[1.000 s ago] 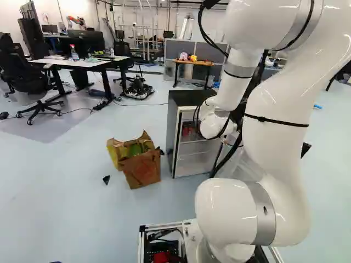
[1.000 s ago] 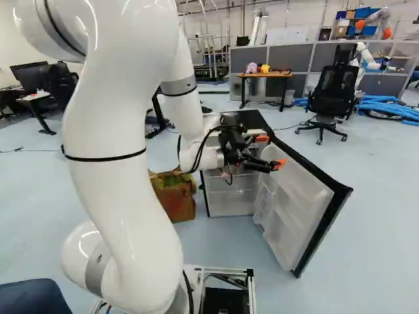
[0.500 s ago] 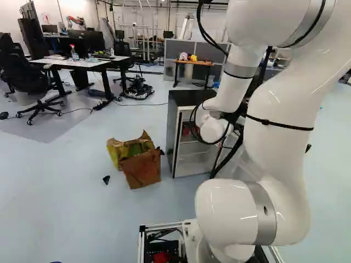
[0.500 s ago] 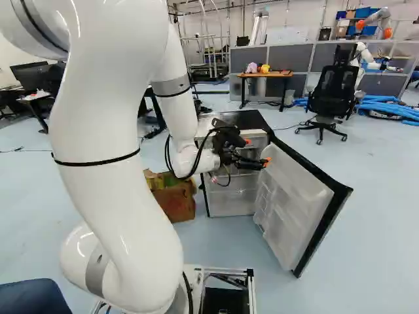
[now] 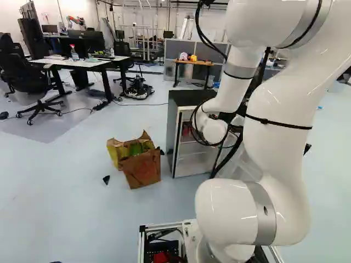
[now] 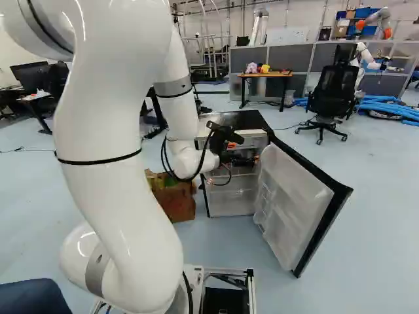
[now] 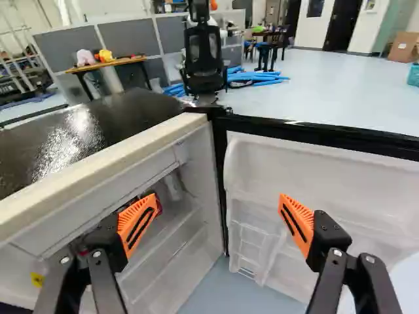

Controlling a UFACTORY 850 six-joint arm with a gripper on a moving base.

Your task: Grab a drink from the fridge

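In the right base view my gripper [image 6: 245,157] is in front of the upper part of the open fridge [image 6: 229,195]. The wrist view shows the gripper [image 7: 218,204] open, its orange-padded fingers wide apart with nothing between them. One finger overlaps the fridge's interior [image 7: 171,245]; the other is in front of the inner side of its door [image 7: 373,180]. Dark red items [image 5: 186,129] stand on the upper shelf in the left base view. The wrist view has them mostly hidden behind a finger and the fridge's top edge, so I cannot tell which drinks they are.
The fridge's black top [image 7: 85,134] lies beside the gripper. Its door [image 6: 294,203] swings out at the right of the right base view. A brown paper bag [image 5: 141,167] stands on the floor beside the fridge. Farther back are a black chair [image 6: 332,98] and another robot [image 6: 368,57].
In the right base view the gripper has shifted left, away from the door, and turned toward the fridge's interior. It has stayed open. The base has not moved.
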